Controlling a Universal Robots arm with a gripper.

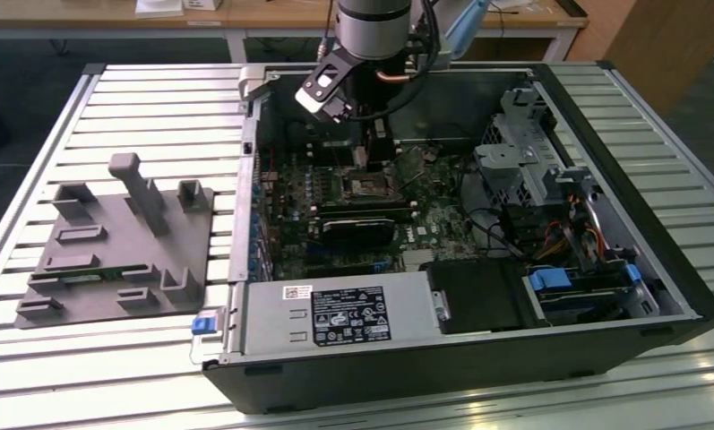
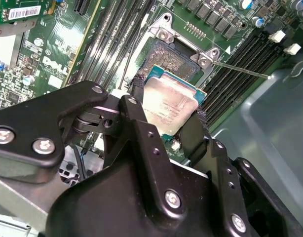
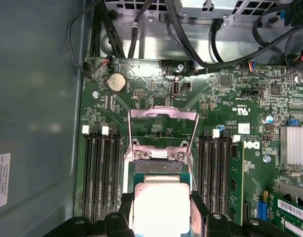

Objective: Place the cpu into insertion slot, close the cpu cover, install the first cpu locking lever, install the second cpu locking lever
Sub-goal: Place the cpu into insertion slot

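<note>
Plainly, room is the worry. The computer case (image 1: pixel 477 363) and motherboard (image 3: pixel 230 103) crowd the gripper (image 2: pixel 167 117), whose fingers are clamped on two opposite edges of the cpu (image 2: pixel 166 101), held just above the insertion slot (image 2: pixel 173 59). Memory slots (image 3: pixel 99 168) flank the socket on both sides, so the fingers could snag. The cpu cover (image 3: pixel 164 113) is flipped open beyond it, w/ a locking lever (image 2: pixel 240 70) jutting alongside. If the cpu lands skewed, pins prob. bend.
</note>
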